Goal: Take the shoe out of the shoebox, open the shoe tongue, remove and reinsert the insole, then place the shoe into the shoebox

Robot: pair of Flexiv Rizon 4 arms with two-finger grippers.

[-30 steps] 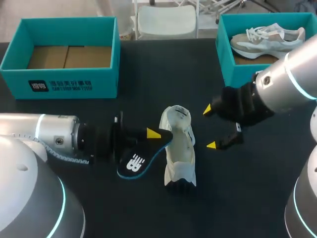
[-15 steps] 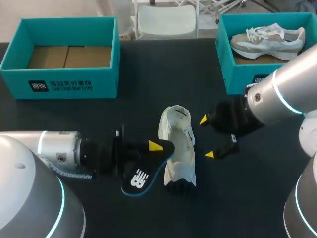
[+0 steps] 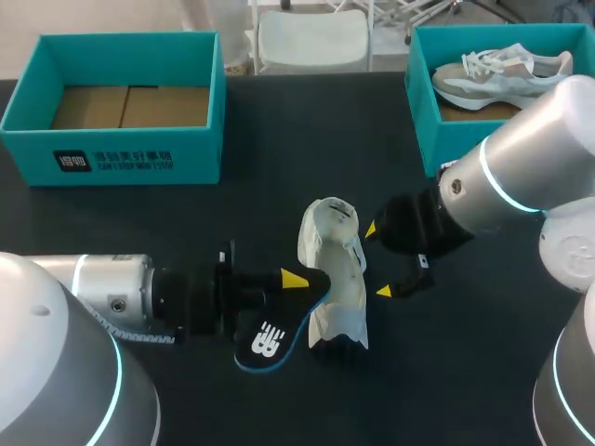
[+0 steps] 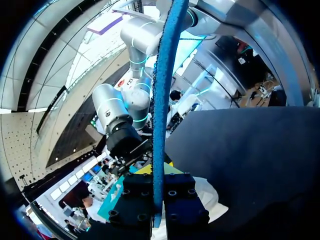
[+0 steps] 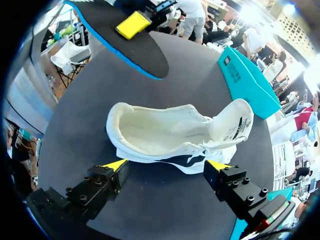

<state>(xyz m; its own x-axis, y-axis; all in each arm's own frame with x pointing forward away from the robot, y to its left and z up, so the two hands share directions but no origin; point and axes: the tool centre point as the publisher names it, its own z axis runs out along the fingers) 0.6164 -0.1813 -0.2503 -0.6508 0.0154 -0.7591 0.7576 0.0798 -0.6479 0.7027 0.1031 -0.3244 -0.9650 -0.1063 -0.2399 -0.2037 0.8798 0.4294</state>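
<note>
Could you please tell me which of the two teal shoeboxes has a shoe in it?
The far-right shoebox: a beige-and-white shoe lies inside, while the far-left shoebox shows only bare cardboard.

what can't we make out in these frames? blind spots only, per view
- Head view: the lower finger of the left gripper, hidden under the insole; only one yellow tip shows.
- Left wrist view: most of the shoe, blocked by the gripper's own fingers and the edge-on insole.
- Right wrist view: part of the insole, cut off at the black rim.
- Head view: the front wall of the right shoebox, partly behind the right arm.
</note>
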